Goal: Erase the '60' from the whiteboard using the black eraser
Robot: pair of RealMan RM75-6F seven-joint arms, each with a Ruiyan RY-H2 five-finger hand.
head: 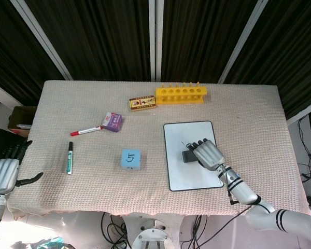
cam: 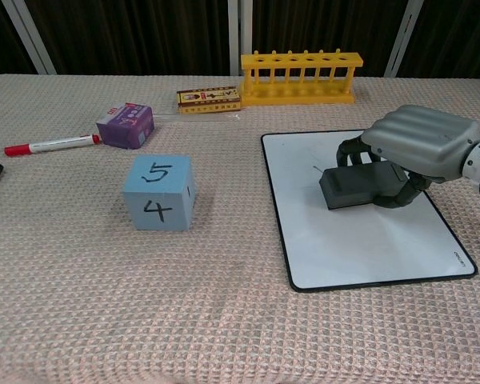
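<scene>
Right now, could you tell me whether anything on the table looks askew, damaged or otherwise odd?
Nothing stands out. The right hand holds the black eraser on the whiteboard; a faint stroke shows left of it. The left hand hangs off the table's edge.

Right hand curled, gripping; left hand open, idle.

My right hand grips the black eraser, pressed flat on the whiteboard, a black-framed white panel lying flat on the desk; only a faint stroke shows beside it.
</scene>
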